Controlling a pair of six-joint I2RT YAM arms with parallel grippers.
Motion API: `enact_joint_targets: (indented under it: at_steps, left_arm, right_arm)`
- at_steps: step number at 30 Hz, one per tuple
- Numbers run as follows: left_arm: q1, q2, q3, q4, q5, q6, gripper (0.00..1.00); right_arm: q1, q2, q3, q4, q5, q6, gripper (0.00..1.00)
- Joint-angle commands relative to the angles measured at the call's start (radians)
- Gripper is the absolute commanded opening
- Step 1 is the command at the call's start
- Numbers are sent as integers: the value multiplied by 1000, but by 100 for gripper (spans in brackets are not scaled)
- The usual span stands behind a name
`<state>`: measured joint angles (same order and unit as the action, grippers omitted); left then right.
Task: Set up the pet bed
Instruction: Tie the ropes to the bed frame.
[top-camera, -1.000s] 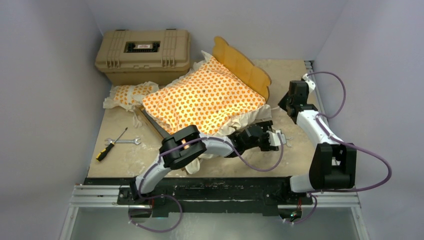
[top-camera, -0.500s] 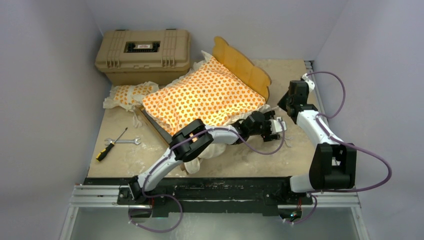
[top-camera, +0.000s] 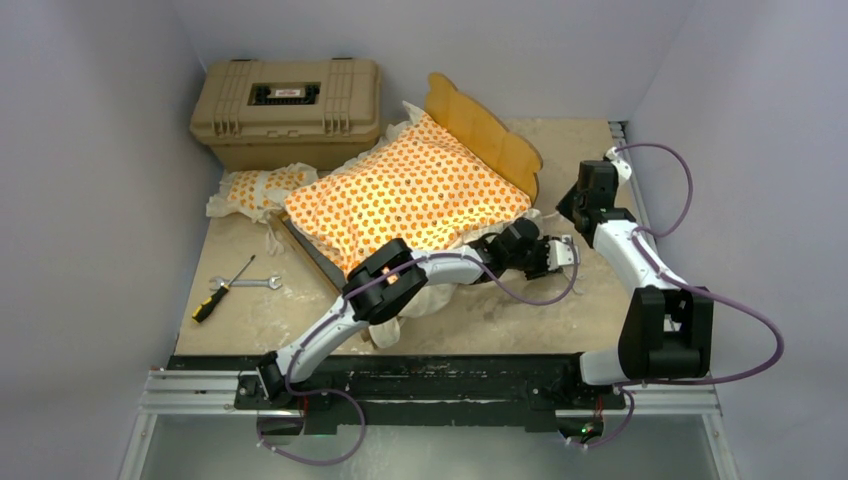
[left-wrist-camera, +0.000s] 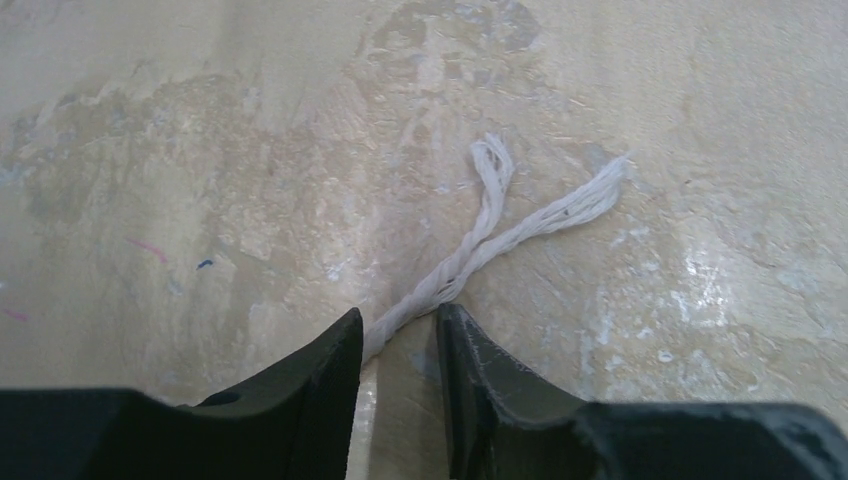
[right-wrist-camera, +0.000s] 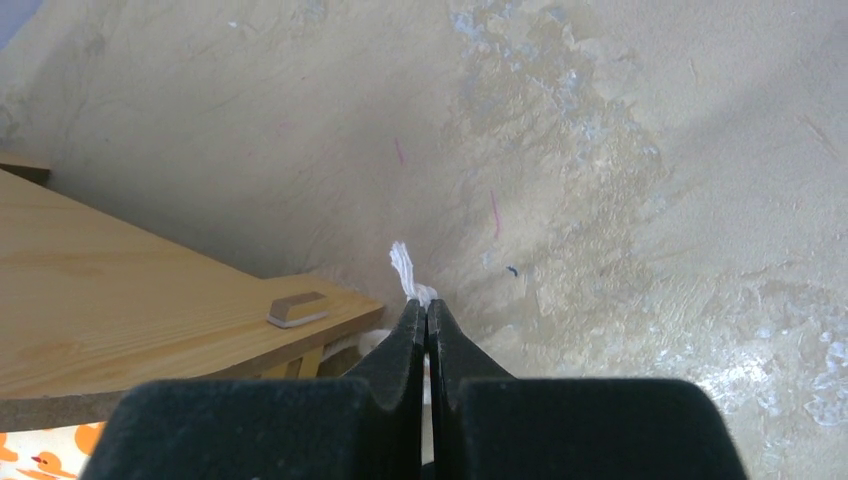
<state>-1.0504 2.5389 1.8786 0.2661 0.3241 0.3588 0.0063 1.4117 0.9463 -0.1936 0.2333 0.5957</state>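
The pet bed's wooden frame (top-camera: 484, 128) stands at the table's middle with the orange-patterned mattress cushion (top-camera: 408, 195) lying on it. The small matching pillow (top-camera: 254, 189) lies to its left. My left gripper (top-camera: 564, 254) reaches across to the bed's right side. In the left wrist view its jaws (left-wrist-camera: 400, 320) stand narrowly apart, with a white twisted cord (left-wrist-camera: 484, 237) running between the tips on the tabletop. My right gripper (top-camera: 573, 207) is at the bed's right corner. It is shut (right-wrist-camera: 427, 306) on a white cord whose frayed end (right-wrist-camera: 403, 265) sticks out past the tips.
A tan hard case (top-camera: 288, 108) stands at the back left. A screwdriver (top-camera: 221, 291) and a wrench (top-camera: 246, 283) lie at the front left. Walls close in on both sides. The bed frame's wooden edge (right-wrist-camera: 130, 290) is just left of the right gripper.
My left arm has swung back and to the right, toward the bed's right corner, and its jaws have narrowed around the cord. The right arm has not moved.
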Motion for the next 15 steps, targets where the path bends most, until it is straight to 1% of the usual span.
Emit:
enact_joint_targets:
  at_steps: [1,2,3,4,5,8,12,15]
  left_arm:
    - [-27,32,1,-240,53,-18,28]
    - [-27,33,-1,-246,52,-28,22]
    - [-28,33,-4,-253,51,-31,14]
    - [-29,29,-8,-260,44,-32,3]
    - [-31,21,-14,-263,30,-29,0]
    - [-34,-23,-48,-237,1,-34,0]
    - [-35,-82,-73,-227,12,-76,0]
    - [-37,-138,-134,-204,26,-108,0]
  right_arm:
    - [-1,-38,50,43,42,21,0]
    - [-1,-33,57,43,40,23,0]
    - [-1,-29,64,41,40,24,0]
    - [-1,-26,69,44,40,26,0]
    - [-1,-23,75,47,41,26,0]
    - [-1,-8,105,49,61,24,0]
    - [-3,12,178,44,98,27,0]
    - [-3,28,248,46,127,26,0]
